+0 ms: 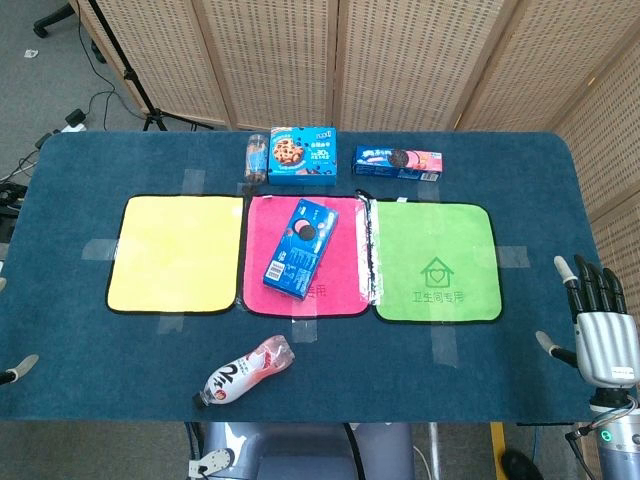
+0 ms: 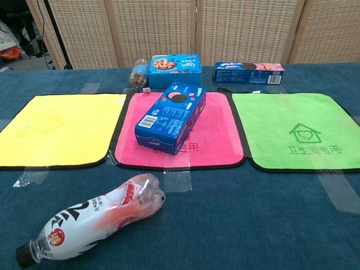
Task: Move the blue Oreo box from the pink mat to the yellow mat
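The blue Oreo box [image 1: 302, 247] [image 2: 171, 115] lies flat and slanted on the pink mat [image 1: 340, 285] [image 2: 216, 140], in the middle of the table. The yellow mat [image 1: 178, 252] [image 2: 56, 129] lies bare directly to its left. My right hand [image 1: 600, 325] hovers at the table's near right corner, fingers spread and holding nothing, far from the box. Of my left hand [image 1: 12, 370] only a thumb tip and a fingertip show at the left edge of the head view, apart from each other and holding nothing. The chest view shows neither hand.
A green mat [image 1: 436, 260] [image 2: 292, 129] lies right of the pink one. Along the back stand a small jar [image 1: 256, 157] [image 2: 138, 73], a blue cookie box [image 1: 303, 155] [image 2: 175, 64] and a long Oreo pack [image 1: 398, 160] [image 2: 248, 72]. A plastic bottle [image 1: 247, 372] [image 2: 93, 222] lies near the front edge.
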`<action>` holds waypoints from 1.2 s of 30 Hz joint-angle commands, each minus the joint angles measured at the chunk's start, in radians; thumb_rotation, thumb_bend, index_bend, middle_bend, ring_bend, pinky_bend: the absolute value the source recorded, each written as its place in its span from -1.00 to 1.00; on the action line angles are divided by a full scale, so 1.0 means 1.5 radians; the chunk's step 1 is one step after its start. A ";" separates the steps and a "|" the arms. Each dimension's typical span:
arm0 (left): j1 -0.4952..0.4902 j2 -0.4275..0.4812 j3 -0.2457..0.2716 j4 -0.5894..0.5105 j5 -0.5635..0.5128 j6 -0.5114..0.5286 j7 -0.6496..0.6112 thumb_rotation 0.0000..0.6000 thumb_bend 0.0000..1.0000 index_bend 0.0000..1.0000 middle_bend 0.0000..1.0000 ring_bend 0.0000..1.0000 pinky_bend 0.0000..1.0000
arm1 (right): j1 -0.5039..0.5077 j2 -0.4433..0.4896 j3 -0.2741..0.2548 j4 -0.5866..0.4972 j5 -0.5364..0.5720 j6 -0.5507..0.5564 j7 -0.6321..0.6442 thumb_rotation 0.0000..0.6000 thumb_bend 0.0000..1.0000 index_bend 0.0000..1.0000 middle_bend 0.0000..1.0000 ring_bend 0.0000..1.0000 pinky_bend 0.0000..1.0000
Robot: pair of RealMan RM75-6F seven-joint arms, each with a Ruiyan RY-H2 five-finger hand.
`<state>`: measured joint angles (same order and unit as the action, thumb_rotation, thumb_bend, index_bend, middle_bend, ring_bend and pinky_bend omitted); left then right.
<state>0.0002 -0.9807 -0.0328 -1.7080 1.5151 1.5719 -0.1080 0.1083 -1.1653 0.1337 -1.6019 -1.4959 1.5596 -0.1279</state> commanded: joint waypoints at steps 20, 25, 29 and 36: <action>-0.167 -0.051 -0.049 0.031 0.089 -0.145 -0.016 1.00 0.65 -0.96 -1.00 -1.00 -1.00 | 0.002 0.018 0.016 -0.003 0.035 -0.019 0.048 1.00 -1.00 -1.00 -1.00 -1.00 -1.00; -0.268 -0.076 -0.086 -0.001 0.094 -0.247 0.070 1.00 1.00 -0.59 -0.98 -1.00 -1.00 | 0.003 0.024 0.021 -0.002 0.046 -0.027 0.064 1.00 -1.00 -1.00 -1.00 -1.00 -1.00; -0.364 -0.116 -0.126 -0.039 0.027 -0.372 0.139 1.00 1.00 -0.38 -0.82 -0.94 -0.99 | 0.005 0.029 0.025 0.002 0.059 -0.037 0.082 1.00 -1.00 -1.00 -1.00 -1.00 -1.00; -0.480 -0.225 -0.176 -0.019 -0.147 -0.475 0.319 1.00 1.00 -0.22 -0.76 -0.89 -0.96 | 0.010 0.033 0.028 0.009 0.070 -0.055 0.101 1.00 -1.00 -1.00 -1.00 -1.00 -1.00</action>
<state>-0.6058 -1.2181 -0.2389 -1.7417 1.4379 0.9574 0.2218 0.1227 -1.1170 0.1753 -1.5894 -1.3915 1.4780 0.0215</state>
